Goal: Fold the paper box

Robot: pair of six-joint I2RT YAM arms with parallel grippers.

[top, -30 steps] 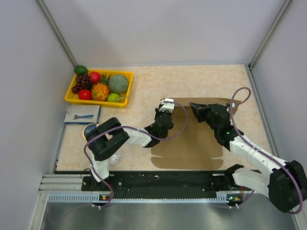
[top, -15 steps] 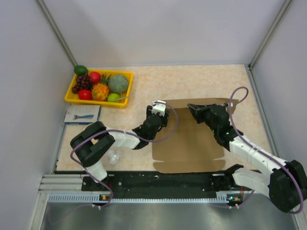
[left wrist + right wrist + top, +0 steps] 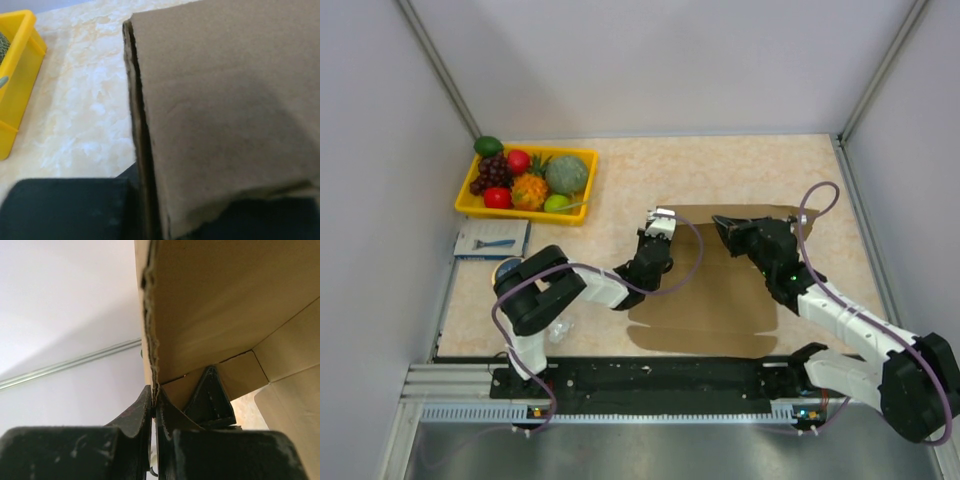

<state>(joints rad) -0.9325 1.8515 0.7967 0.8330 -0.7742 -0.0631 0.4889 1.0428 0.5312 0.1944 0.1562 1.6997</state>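
box (image 3: 720,300) lies right of the left hand (image 3: 661,224), which is clamped on its left edge; right hand (image 3: 723,224) is clamped on its far edge.

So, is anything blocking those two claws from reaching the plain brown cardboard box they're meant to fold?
Nothing visible does. The left gripper and the right gripper are each shut on an edge of the plain brown cardboard box; the yellow plastic fruit tray sits off to one side.
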